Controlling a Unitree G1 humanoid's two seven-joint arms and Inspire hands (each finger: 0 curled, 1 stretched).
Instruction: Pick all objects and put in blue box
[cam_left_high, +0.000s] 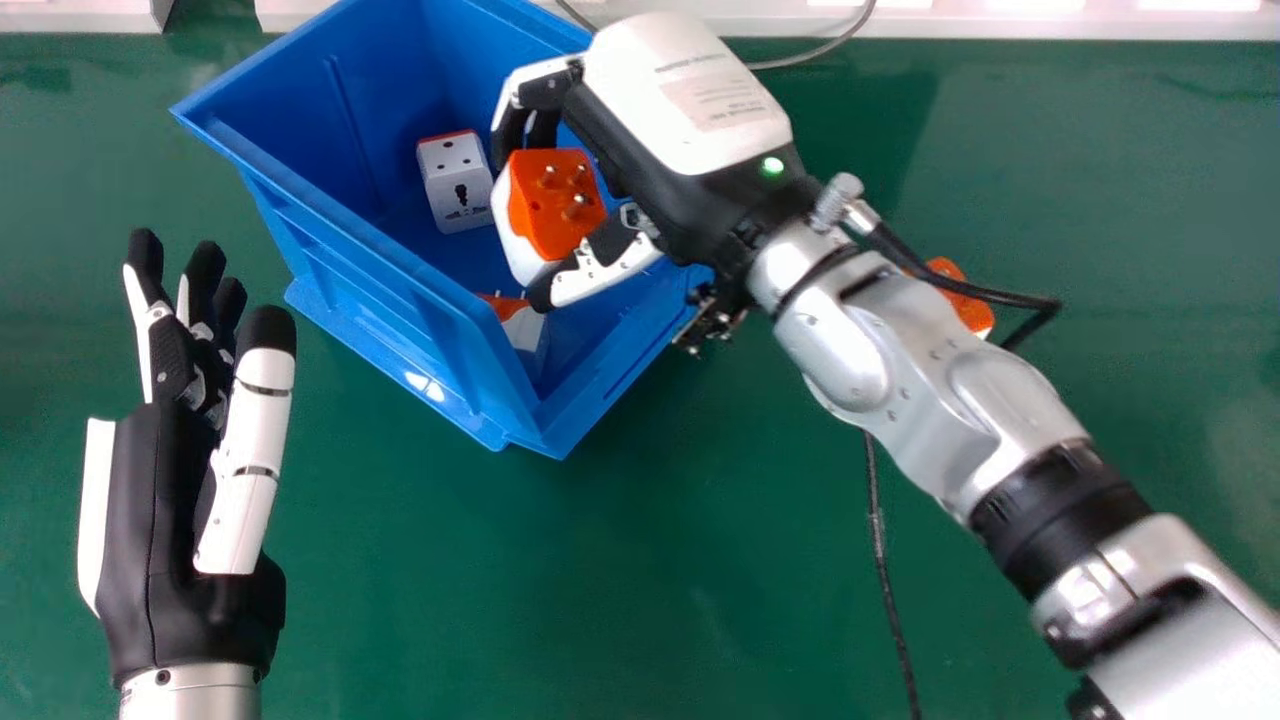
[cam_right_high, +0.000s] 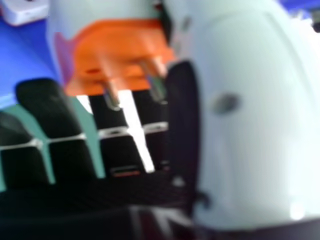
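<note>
From where I stand, the robot's left hand (cam_left_high: 165, 480) is at the far left over the green table (cam_left_high: 420, 600), its fingers loosely extended and nothing in them; just beside it sits the blue box (cam_left_high: 345, 260), open at the top; inside, toward the back, a white socket adapter (cam_left_high: 455, 185) with a red-orange edge shows its holes, and in the near corner lies an orange-and-white adapter (cam_left_high: 525, 335), partly hidden by the box wall; over the box's opening, the right hand (cam_left_high: 690, 110) has another orange-and-white plug (cam_left_high: 555, 205) pinched between fingers and thumb, its metal pins bare; farther right, outside the box, an orange piece (cam_left_high: 965, 300) rests on the table, partly covered by the right forearm (cam_left_high: 900, 390); a dark cable (cam_left_high: 880, 540) runs toward the near edge of the view.
</note>
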